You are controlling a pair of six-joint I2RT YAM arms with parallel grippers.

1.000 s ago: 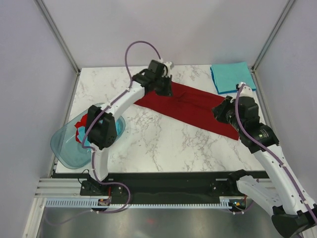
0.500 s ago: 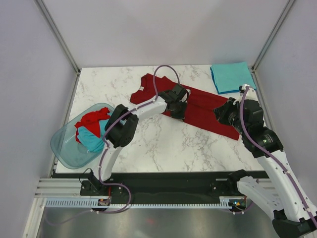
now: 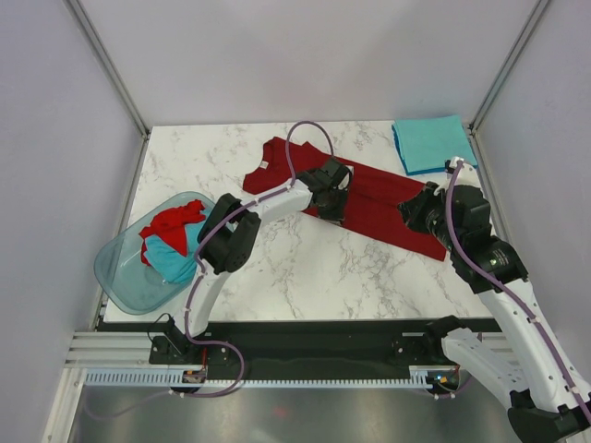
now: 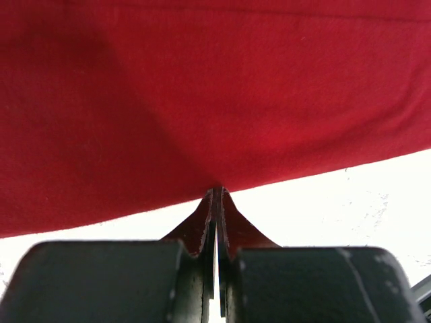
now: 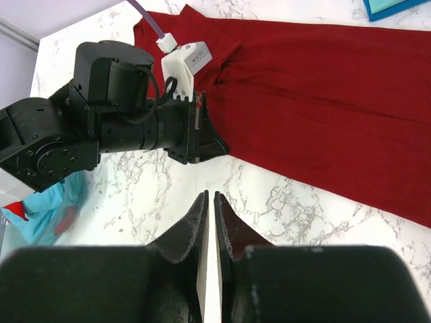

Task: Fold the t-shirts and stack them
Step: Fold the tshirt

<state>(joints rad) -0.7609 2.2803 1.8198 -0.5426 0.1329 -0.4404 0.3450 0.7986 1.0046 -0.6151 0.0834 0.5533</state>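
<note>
Slippage risk: none now, left claw (image 4: 216, 202) is shut empty at the red t-shirt's hem, right claw (image 5: 210, 202) clenched empty, so pulling could bunch it.

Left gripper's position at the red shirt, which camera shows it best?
Left wrist: the left gripper is shut empty at the red shirt's edge, seen close up. Top external shows the tips less clearly; right wrist shows them side-on but from farther off.

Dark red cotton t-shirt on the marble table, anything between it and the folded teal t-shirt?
Nothing visible lies between them: only bare marble table separates the dark red t-shirt from the folded teal t-shirt. The right gripper hangs near the red shirt's right end.
</note>
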